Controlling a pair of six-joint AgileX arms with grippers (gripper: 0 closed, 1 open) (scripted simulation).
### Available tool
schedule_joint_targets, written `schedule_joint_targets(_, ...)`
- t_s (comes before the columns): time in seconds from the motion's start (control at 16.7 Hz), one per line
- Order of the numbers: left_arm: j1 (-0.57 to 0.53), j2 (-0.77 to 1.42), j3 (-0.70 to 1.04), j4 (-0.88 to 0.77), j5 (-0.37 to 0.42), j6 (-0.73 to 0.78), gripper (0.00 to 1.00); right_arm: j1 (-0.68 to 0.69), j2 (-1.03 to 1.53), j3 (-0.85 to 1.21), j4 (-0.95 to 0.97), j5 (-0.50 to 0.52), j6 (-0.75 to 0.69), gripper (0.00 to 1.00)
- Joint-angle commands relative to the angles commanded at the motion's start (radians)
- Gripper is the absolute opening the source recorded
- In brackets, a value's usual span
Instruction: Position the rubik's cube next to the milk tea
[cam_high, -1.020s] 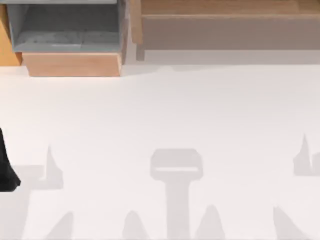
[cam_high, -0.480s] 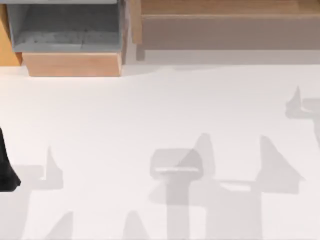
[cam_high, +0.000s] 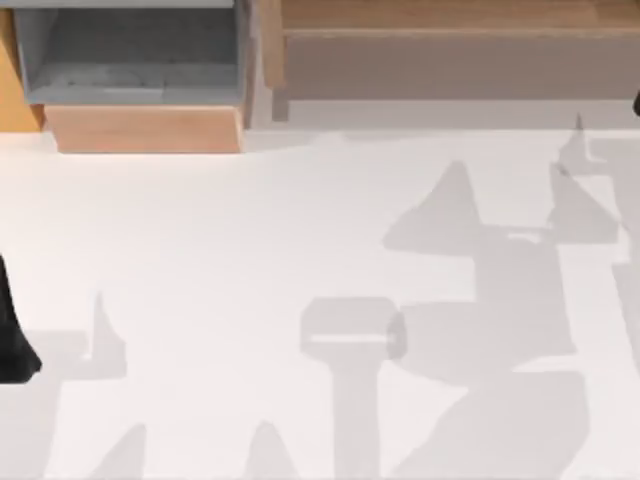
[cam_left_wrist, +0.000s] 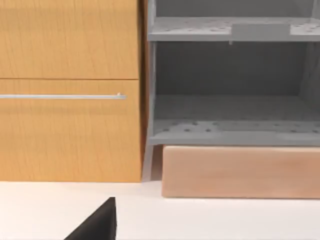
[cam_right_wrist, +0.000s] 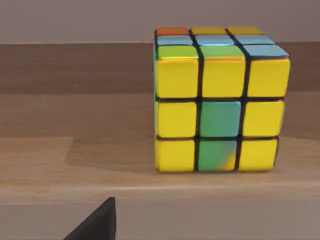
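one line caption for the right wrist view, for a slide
Rubik's cube standing upright on a wooden shelf.

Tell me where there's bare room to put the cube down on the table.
The white table is bare across its middle, between the grey shelf unit and wooden ledge at the back and the near edge; only shadows cross it. The left arm sits parked at the left edge. The rubik's cube stands on a wooden ledge, with bare wood beside it.

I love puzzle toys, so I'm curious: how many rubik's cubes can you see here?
1. The rubik's cube sits on a wooden shelf, seen from the right arm's wrist camera. Others could be hidden outside these views.
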Motion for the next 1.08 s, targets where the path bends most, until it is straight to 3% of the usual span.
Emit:
schedule_joint_targets(0.48, 0.000, 0.000, 0.000, 0.000, 0.000, 0.000, 1.00, 0.005, 0.128, 0.085, 0.106, -0.014, -0.001, 1.00)
schedule_joint_targets(1.08, 0.000, 0.000, 0.000, 0.000, 0.000, 0.000, 1.00, 0.004, 0.212, 0.281, -0.003, -0.014, -0.002, 1.00)
